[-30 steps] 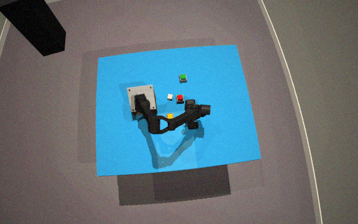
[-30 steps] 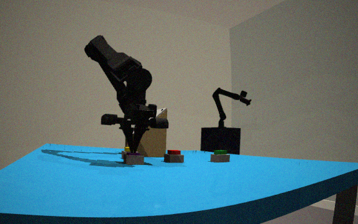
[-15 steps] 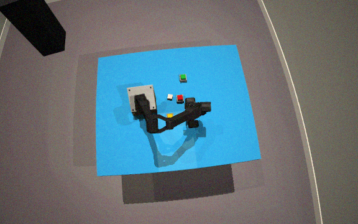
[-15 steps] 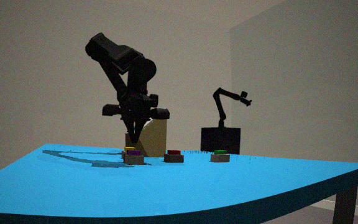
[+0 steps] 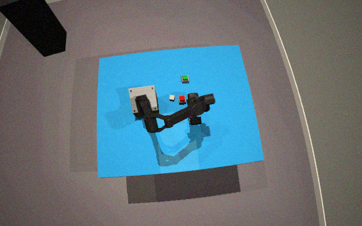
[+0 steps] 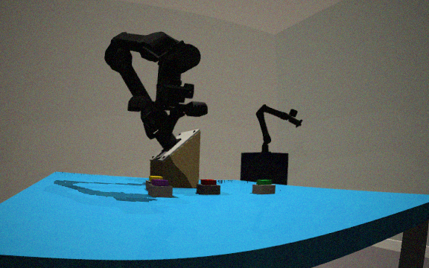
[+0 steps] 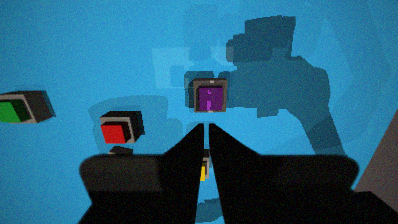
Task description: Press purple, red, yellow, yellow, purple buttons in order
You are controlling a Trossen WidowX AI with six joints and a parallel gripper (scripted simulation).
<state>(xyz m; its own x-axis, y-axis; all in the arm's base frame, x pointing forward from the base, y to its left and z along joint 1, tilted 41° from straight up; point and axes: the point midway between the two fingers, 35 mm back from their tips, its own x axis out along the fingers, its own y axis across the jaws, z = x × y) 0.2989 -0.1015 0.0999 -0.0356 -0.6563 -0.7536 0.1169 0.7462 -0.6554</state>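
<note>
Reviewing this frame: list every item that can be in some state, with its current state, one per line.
Black parallel-jaw gripper: shut, holding nothing, raised well above the buttons.
Purple square push-button on grey base: up, untouched.
Red square push-button on grey base: up, untouched.
Yellow push-button: up, untouched, mostly hidden behind the purple one.
Green square push-button: up, untouched.
Small white block: resting on the blue table, untouched.
</note>
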